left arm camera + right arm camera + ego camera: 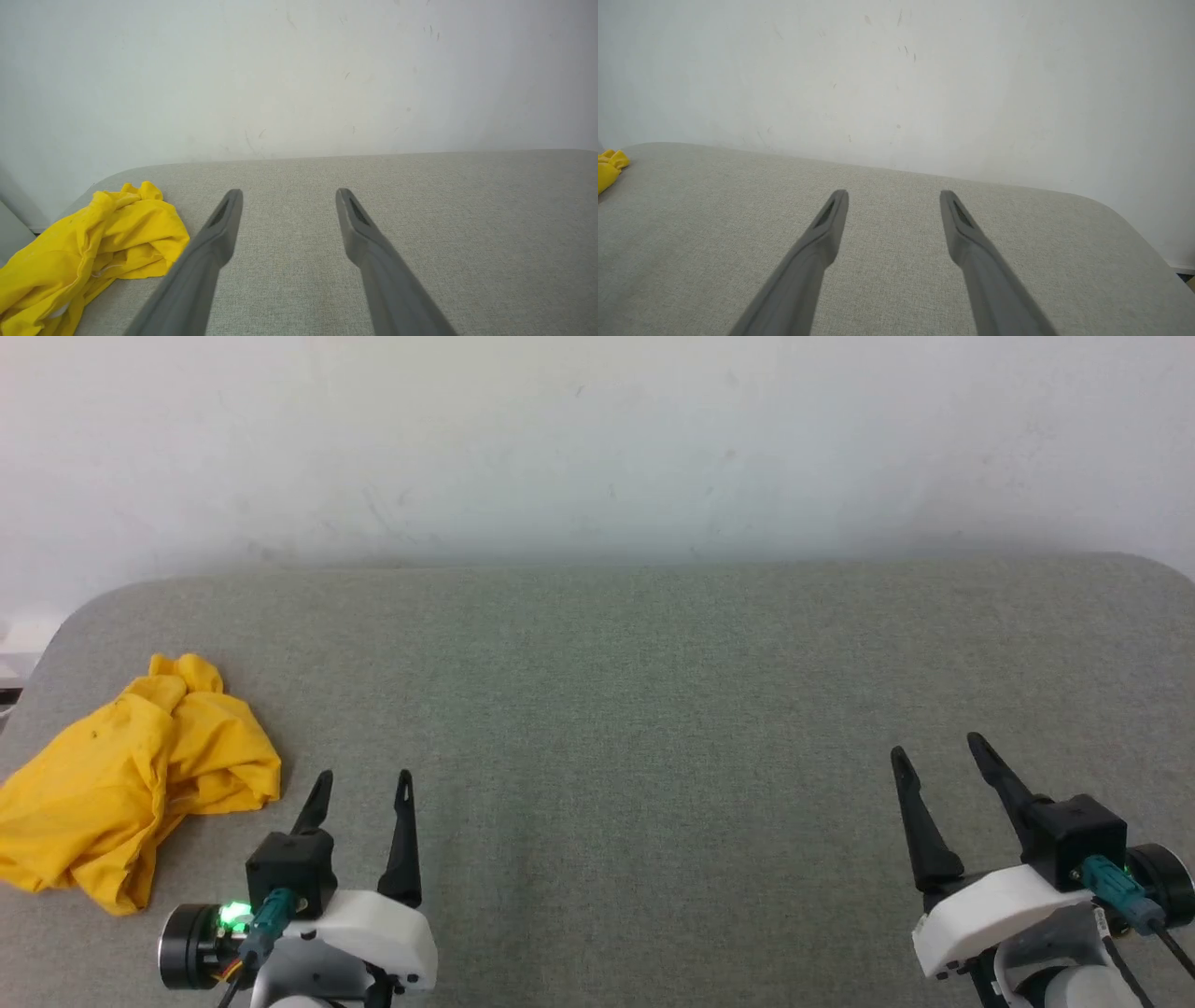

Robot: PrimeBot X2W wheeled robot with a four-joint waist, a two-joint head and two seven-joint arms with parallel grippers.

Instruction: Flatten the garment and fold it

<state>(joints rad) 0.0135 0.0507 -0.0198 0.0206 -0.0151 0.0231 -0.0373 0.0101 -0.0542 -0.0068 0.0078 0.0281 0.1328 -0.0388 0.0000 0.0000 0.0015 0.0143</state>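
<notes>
Logged garment (131, 784) as a crumpled yellow heap on the left end of the grey cloth-covered table (597, 691), close to its rounded far-left corner. Noted folds bunched and overlapping, with one knot of cloth raised at the far side of the heap and a pale seam line among the folds in the left wrist view.

Placed left gripper (364, 777) just right of the heap, near it but apart from it, toward the near edge of the table. Read its two dark fingers as spread wide, bare table surface between them, tips pointing toward the white wall (597, 448). Saw a green light (233, 915) lit at the base of that gripper.

Placed right gripper (936, 745) well apart from the garment, at the right end of the table. Read its fingers as spread likewise, gripping nothing, tips leaning slightly leftward in the head view. Caught a small corner of the yellow cloth at the left edge of the right wrist view. Saw that neither gripper touched the table.
</notes>
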